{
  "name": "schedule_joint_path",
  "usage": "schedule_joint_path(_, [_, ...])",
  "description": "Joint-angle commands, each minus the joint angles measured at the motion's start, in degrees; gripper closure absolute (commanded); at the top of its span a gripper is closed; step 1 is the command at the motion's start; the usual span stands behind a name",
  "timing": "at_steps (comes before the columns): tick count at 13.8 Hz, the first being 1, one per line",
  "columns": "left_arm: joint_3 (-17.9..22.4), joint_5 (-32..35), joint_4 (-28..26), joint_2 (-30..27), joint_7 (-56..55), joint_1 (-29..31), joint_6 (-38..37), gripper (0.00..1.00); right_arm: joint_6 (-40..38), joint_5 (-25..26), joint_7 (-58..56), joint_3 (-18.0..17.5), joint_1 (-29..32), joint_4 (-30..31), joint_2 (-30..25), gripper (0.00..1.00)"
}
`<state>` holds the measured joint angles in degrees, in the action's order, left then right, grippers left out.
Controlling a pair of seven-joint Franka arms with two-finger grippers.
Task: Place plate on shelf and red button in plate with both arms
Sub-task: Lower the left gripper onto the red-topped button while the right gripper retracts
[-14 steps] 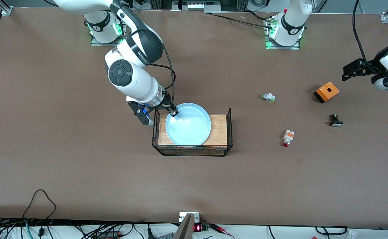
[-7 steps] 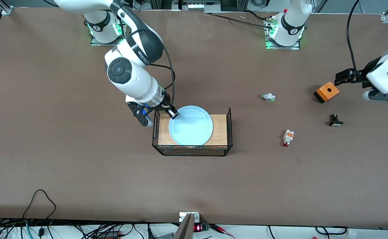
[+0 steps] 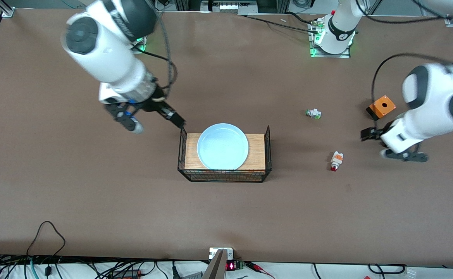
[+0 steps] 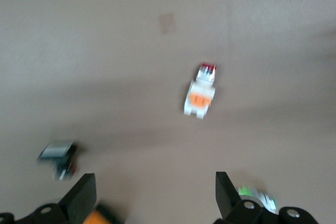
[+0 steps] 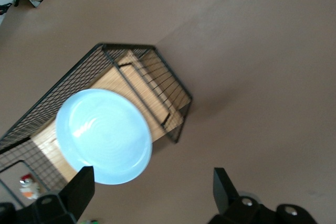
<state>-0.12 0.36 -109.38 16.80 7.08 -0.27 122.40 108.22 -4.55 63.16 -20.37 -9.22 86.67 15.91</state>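
The pale blue plate (image 3: 222, 146) lies flat on the wooden board in the black wire basket (image 3: 267, 155); it also shows in the right wrist view (image 5: 105, 135). My right gripper (image 3: 153, 122) is open and empty, up over the bare table beside the basket, toward the right arm's end (image 5: 152, 187). The red button (image 3: 336, 161) lies on its side on the table, seen in the left wrist view (image 4: 200, 92). My left gripper (image 3: 385, 146) is open and empty, in the air over the table beside the red button, toward the left arm's end (image 4: 155, 195).
A white green-tipped part (image 3: 313, 113) and an orange box (image 3: 381, 107) lie farther from the front camera than the red button. A black button with a white cap (image 4: 58, 156) shows in the left wrist view; the left arm hides it in the front view.
My right gripper has let go of the plate's rim, risen and pulled away from the basket. The plate now rests in the basket. My left arm has swung in toward the red button.
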Motion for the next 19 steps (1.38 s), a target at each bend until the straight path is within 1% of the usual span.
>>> schedule_joint_path(1, [-2.7,1.0,-3.5,2.2,3.6,-0.3,12.0,0.00,-6.1,0.9,-11.4,0.5,5.1,0.2,-1.1,0.00])
schedule_joint_path(3, [-3.9,1.0,-7.4,4.4,6.4,-0.3,22.7,0.00,-10.7,4.0,-22.9,5.4,5.2,-0.6,-2.7,0.00])
schedule_joint_path(5, [-3.9,1.0,-10.9,7.4,10.0,0.1,32.8,0.00,-13.9,4.5,-38.0,11.8,5.2,-0.5,-4.4,0.00])
schedule_joint_path(6, [-3.9,1.0,-11.8,8.7,10.5,0.3,36.4,0.00,-15.5,4.5,-44.5,14.6,5.2,-0.5,-4.8,0.00])
schedule_joint_path(8, [-3.9,1.0,-13.0,10.6,10.6,0.3,39.7,0.00,-17.5,4.5,-54.7,20.1,5.2,-0.5,-5.9,0.00])
schedule_joint_path(11, [-4.0,1.0,-13.7,12.5,10.6,0.3,39.9,0.00,-20.9,4.6,-64.3,25.0,5.5,-0.5,-6.5,0.00])
schedule_joint_path(12, [-4.0,1.0,-13.7,12.5,10.6,0.3,39.9,0.05,-21.5,4.8,-66.2,26.1,5.5,-0.3,-7.0,0.00])
schedule_joint_path(13, [-4.0,1.0,-13.8,12.5,10.3,0.3,39.8,0.36,-21.6,5.3,-66.5,26.2,5.4,0.5,-7.6,0.00])
schedule_joint_path(14, [-4.0,1.0,-13.9,12.9,10.2,0.4,39.4,0.70,-20.9,5.6,-66.4,26.1,5.2,2.4,-8.9,0.00])
schedule_joint_path(15, [-4.0,1.0,-13.8,13.0,10.6,0.4,39.4,0.80,-19.1,5.6,-66.3,26.1,5.1,5.0,-10.5,0.00])
schedule_joint_path(16, [-4.0,1.0,-13.8,12.6,10.5,0.4,39.4,0.84,-17.0,5.6,-66.2,26.0,5.1,7.4,-12.6,0.00])
schedule_joint_path(17, [-4.0,1.0,-13.8,11.8,10.4,0.4,39.3,0.86,-15.7,5.5,-66.0,26.0,5.3,9.5,-14.2,0.00])
schedule_joint_path(19, [-4.1,1.0,-13.7,9.8,10.2,0.4,37.5,0.86,-15.8,4.9,-64.6,26.1,5.4,11.0,-16.6,0.00])
